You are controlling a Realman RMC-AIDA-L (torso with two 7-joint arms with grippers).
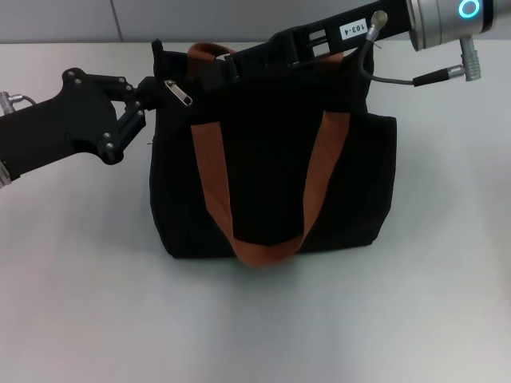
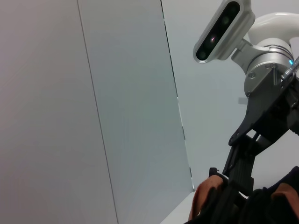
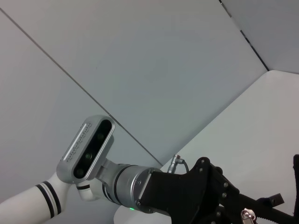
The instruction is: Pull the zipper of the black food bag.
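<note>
The black food bag [image 1: 271, 183] stands upright mid-table, with one orange-brown strap handle [image 1: 209, 171] hanging down the front. At its top left corner the small silver zipper [image 1: 178, 93] lies slanted; it also shows in the right wrist view [image 3: 247, 214]. My left gripper [image 1: 150, 97] comes in from the left and is shut on the bag's upper left corner, just beside the zipper. My right gripper [image 1: 227, 65] reaches in from the right along the bag's top edge, its tip by the rear handle [image 2: 205, 196].
The bag rests on a pale grey table [image 1: 80, 303], with bare surface in front and to both sides. A grey panelled wall [image 1: 239, 20] runs behind. A grey cable [image 1: 391, 80] loops off the right arm above the bag's right corner.
</note>
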